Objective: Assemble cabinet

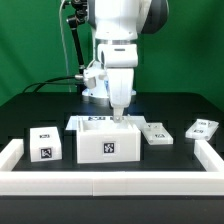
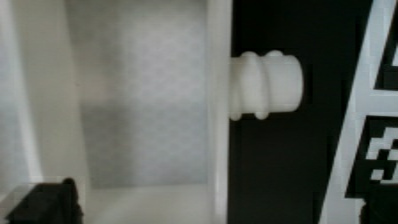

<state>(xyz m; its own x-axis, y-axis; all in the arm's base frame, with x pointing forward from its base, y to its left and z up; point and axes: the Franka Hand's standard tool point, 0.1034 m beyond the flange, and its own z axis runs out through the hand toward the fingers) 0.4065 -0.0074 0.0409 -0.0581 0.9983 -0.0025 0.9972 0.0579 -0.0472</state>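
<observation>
Cabinet box (image 1: 105, 145) wants a square, firm hold on its wall, clear of the ribbed peg (image 2: 270, 85); the gripper (image 1: 119, 118) is open, not clamped.

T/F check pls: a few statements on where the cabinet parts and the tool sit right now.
1. The tool is down at the large hollow box. True.
2. The small cube sits on the exterior view's right of the box. False: it stands on the box's left in that view.
3. Two flat panels lie on the exterior view's right of the box. True.
4. The tool carries a panel. False: both panels lie flat on the black table.
</observation>
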